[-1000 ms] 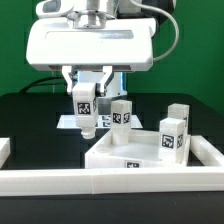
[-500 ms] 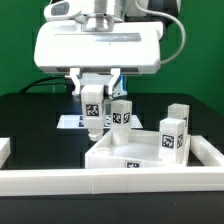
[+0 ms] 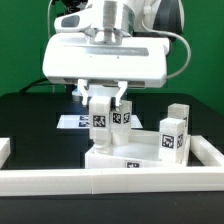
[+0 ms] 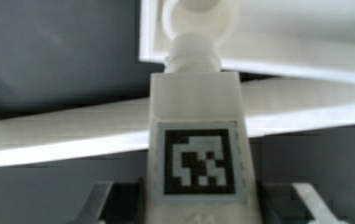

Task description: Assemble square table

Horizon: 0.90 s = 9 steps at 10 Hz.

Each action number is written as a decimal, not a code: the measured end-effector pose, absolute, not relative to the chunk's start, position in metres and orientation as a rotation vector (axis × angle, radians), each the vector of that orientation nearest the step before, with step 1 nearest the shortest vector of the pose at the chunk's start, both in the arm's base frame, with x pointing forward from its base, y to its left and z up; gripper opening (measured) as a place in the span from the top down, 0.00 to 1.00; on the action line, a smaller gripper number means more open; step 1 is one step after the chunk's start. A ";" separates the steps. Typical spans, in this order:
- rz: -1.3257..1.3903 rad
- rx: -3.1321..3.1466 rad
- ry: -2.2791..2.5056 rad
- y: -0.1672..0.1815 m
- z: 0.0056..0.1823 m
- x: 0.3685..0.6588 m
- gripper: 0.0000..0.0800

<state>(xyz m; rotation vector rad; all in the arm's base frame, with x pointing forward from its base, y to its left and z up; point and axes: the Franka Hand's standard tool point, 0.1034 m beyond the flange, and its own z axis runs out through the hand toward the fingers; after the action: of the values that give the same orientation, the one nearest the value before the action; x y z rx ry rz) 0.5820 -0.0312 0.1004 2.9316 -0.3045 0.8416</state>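
My gripper (image 3: 101, 104) is shut on a white table leg (image 3: 101, 121) that hangs upright with its tag facing the camera. Its lower end hovers just above the near left corner of the white square slab (image 3: 135, 156). Three more legs are in the exterior view: one (image 3: 122, 114) just behind the held leg, and two (image 3: 172, 136) (image 3: 179, 110) at the slab's right side. In the wrist view the held leg (image 4: 197, 150) runs out from my gripper (image 4: 197, 205) to a rounded peg end, with the slab (image 4: 289, 45) beyond it.
A long white border rail (image 3: 110, 181) runs along the front and turns back on the exterior view's right (image 3: 210, 152). A short white piece (image 3: 4, 150) lies at the left edge. The marker board (image 3: 72, 122) lies flat behind the gripper on the black table.
The gripper has carried the leg toward the exterior view's right, from over the marker board to the slab's left corner. The other legs and the slab have stayed put.
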 end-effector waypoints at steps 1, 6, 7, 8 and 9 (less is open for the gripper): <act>0.840 2.933 -0.301 -0.030 0.100 0.582 0.63; 0.847 2.931 -0.289 -0.026 0.100 0.581 0.63; 0.865 2.922 -0.285 -0.027 0.102 0.581 0.63; 0.848 2.929 -0.272 -0.029 0.104 0.581 0.63; 0.867 2.921 -0.268 -0.031 0.110 0.583 0.63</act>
<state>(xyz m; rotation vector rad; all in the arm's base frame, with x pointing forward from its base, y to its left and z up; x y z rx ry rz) 0.5828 -0.0306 0.1096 2.9213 -0.2684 0.8668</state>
